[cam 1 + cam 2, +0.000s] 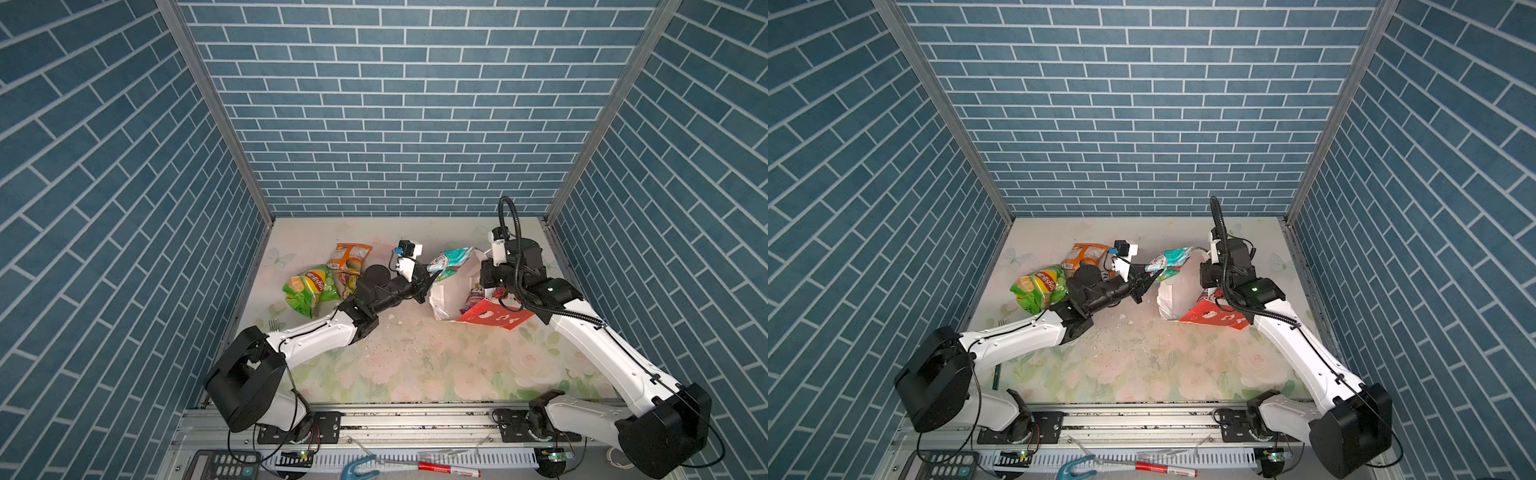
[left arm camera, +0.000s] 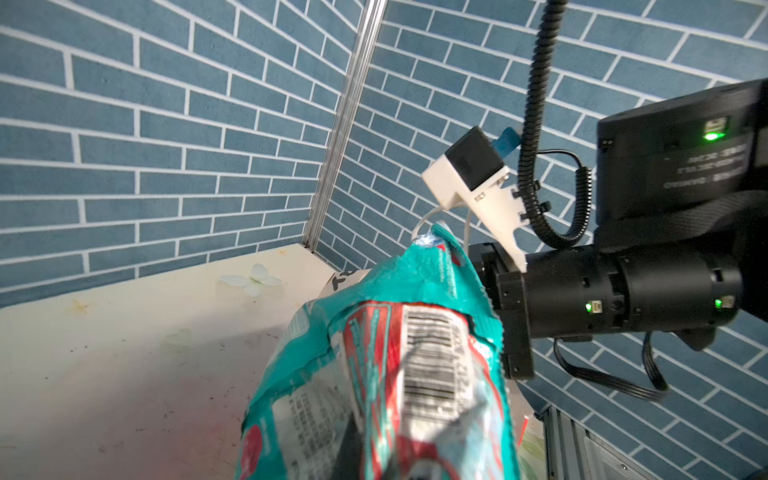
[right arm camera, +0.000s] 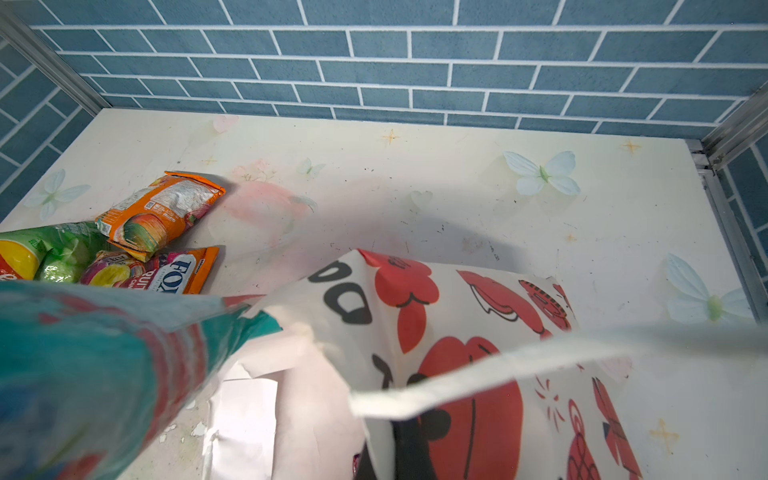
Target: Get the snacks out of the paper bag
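Observation:
My left gripper (image 1: 430,277) is shut on a teal-white packet (image 1: 451,258) (image 2: 374,365), held up in the air just over the mouth of the paper bag (image 1: 451,297) (image 1: 1177,295). The white bag with red prints leans open on the table's right. My right gripper (image 1: 484,286) is shut on the bag's rim (image 3: 457,386). More snacks (image 1: 473,300) show inside the bag. On the left of the table lie a green Lay's bag (image 1: 311,291) (image 1: 1038,289), an orange-white packet (image 1: 349,257) (image 3: 162,208) and an orange FOX'S packet (image 3: 183,270).
Small white crumbs (image 1: 395,321) dot the floral tabletop near the middle. Brick-patterned walls close in the back and both sides. Below the front rail lie a calculator (image 1: 220,463), a blue tool (image 1: 357,467) and a red marker (image 1: 449,468).

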### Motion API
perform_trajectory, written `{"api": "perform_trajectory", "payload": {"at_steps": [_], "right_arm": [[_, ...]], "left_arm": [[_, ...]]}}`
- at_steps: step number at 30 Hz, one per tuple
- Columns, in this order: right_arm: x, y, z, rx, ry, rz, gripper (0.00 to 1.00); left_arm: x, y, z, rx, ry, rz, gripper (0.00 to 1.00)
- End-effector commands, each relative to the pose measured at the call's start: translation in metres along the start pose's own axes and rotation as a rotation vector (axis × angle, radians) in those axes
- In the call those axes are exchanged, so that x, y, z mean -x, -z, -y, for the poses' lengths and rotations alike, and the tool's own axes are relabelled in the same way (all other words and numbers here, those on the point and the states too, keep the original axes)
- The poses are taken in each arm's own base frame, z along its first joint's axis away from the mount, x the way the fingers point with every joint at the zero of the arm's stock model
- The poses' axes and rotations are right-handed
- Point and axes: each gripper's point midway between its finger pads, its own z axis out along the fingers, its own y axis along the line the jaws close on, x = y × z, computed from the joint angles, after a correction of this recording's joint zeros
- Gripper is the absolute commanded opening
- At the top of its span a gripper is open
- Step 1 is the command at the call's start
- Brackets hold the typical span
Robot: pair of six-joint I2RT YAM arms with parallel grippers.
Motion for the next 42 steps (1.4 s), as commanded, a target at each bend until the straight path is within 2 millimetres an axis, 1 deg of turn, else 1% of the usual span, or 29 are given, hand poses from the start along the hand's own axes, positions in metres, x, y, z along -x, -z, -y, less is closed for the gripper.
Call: {"api": "perform_trajectory", "payload": {"at_steps": [1,4,9,12,16,17,20,21,23,27,30,33,35,38,42], "right_arm": [[-0.006,0.002,0.000,0.006,-0.018,-0.009,0.00],[-0.003,0.005,-0.002,0.018,-0.021,-0.002,0.00],[0.000,0.009,-0.002,0.022,-0.026,0.009,0.00],[0.000,0.012,-0.002,0.020,-0.032,0.011,0.00],[0.000,0.013,-0.001,0.018,-0.047,0.016,0.00],[0.000,0.012,-0.001,0.019,-0.048,0.020,0.00],[0.000,0.009,-0.001,0.019,-0.046,0.014,0.00],[0.000,0.008,-0.002,0.019,-0.045,0.009,0.00],[0.001,0.006,-0.004,0.026,-0.037,0.007,0.00],[0.003,0.004,-0.006,0.036,-0.027,0.003,0.00],[0.005,0.003,-0.008,0.043,-0.021,0.009,0.00],[0.004,0.002,-0.008,0.047,-0.020,0.007,0.00],[0.004,0.002,-0.009,0.052,-0.018,0.009,0.00],[0.002,0.002,-0.009,0.058,-0.021,0.013,0.00],[0.000,0.001,-0.012,0.076,-0.022,0.013,0.00]], "left_arm": [[0.019,0.008,0.005,-0.006,-0.146,0.058,0.00],[0.013,0.013,-0.001,0.033,-0.215,0.045,0.00],[0.013,0.027,-0.016,0.146,-0.320,0.033,0.00],[0.014,0.038,-0.032,0.249,-0.373,0.023,0.00],[0.017,0.059,-0.062,0.455,-0.409,0.007,0.00],[0.010,0.066,-0.070,0.501,-0.415,-0.007,0.00],[0.007,0.085,-0.095,0.659,-0.402,-0.016,0.00],[0.005,0.088,-0.101,0.688,-0.400,-0.025,0.00],[0.000,0.094,-0.110,0.723,-0.387,-0.036,0.00],[-0.005,0.099,-0.124,0.768,-0.346,-0.062,0.00],[-0.009,0.104,-0.138,0.814,-0.303,-0.086,0.00],[-0.013,0.114,-0.157,0.882,-0.250,-0.105,0.00],[-0.018,0.126,-0.172,0.948,-0.208,-0.131,0.00],[-0.018,0.141,-0.190,1.040,-0.141,-0.155,0.00],[-0.021,0.159,-0.203,1.122,-0.097,-0.182,0.00]]}}
